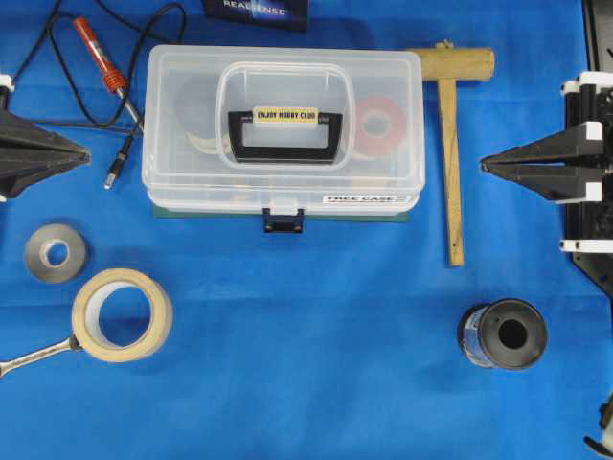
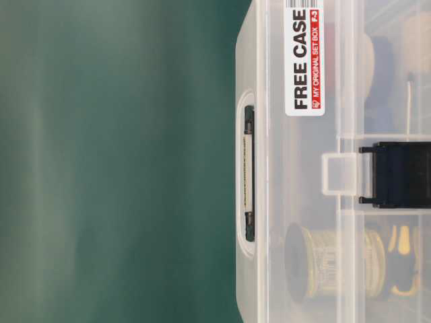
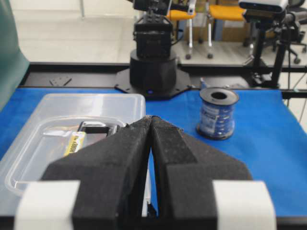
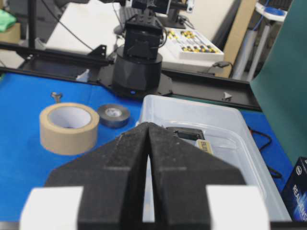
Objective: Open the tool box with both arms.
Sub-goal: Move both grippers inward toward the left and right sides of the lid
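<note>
The tool box (image 1: 283, 134) lay closed near the far middle of the blue-covered bench (image 1: 306, 364), its clear lid down and the black handle (image 1: 284, 134) labelled "ENJOY HOBBY CLUB" folded flat in the lid's recess. The dark blue front latch (image 1: 283, 220) sat at the near edge, with the "FREE CASE" sticker (image 1: 368, 199) just to its right. A red ring (image 1: 380, 125) and other contents showed dimly through the plastic.

The left gripper (image 1: 88, 151) rested at the left edge of the overhead view, its black fingers (image 3: 120, 158) pressed together with nothing between them, pointing toward the box but well apart from it. The right gripper (image 1: 484, 165) mirrored it at the right edge, fingers (image 4: 120, 163) likewise pressed together and holding nothing.

Left of the box lay a red-handled soldering iron (image 1: 101, 57) with its black cable. Nearer the front were a grey tape roll (image 1: 55, 252), a roll of masking tape (image 1: 123, 314) and a metal wrench (image 1: 34, 356) touching it. A wooden mallet (image 1: 450, 144) lay right of the box, and a blue wire spool (image 1: 503, 335) stood toward the front right.
</note>
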Controlling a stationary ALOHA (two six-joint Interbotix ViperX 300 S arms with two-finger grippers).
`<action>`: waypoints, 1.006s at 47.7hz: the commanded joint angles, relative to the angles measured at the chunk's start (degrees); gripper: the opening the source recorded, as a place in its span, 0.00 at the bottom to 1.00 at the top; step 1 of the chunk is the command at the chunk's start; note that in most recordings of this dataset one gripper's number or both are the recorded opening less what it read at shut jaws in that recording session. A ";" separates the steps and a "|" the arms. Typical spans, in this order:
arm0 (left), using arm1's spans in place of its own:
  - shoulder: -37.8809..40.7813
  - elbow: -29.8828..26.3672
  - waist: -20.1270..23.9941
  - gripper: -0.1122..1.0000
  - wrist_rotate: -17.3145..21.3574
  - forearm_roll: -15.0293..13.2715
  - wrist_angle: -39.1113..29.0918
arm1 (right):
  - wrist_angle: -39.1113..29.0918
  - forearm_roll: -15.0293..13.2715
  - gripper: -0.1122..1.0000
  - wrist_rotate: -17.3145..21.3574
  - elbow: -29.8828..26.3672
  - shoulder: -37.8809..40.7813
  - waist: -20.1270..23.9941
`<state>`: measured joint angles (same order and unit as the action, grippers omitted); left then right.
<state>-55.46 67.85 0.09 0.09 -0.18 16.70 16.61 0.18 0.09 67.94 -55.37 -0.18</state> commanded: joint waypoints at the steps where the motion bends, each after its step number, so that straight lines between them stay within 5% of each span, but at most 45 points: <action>1: 0.70 -1.32 0.00 0.10 1.32 -1.49 -2.11 | 0.18 -0.09 0.10 -0.62 -1.85 0.79 -0.26; 16: -0.18 -1.32 0.44 0.10 1.76 -1.76 -9.76 | -10.37 0.88 0.10 0.88 -2.99 1.49 -3.78; 28: 1.23 -0.18 5.54 0.12 1.67 -1.76 -14.41 | -14.06 1.85 0.12 2.81 -2.46 4.66 -7.38; 33: 1.67 1.05 8.79 0.31 1.58 -1.93 -16.26 | -16.08 1.85 0.34 3.69 -2.20 6.50 -8.96; 42: 2.90 2.99 13.27 0.81 1.93 -1.93 -19.86 | -22.68 1.85 0.82 4.04 -1.93 10.63 -9.93; 48: 4.13 3.43 14.50 0.92 1.93 -1.93 -21.09 | -23.29 1.93 0.88 4.48 -1.93 11.87 -10.99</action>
<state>-52.38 71.72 13.97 2.02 -1.93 -4.22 -6.59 1.85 4.39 66.53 -43.95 -10.37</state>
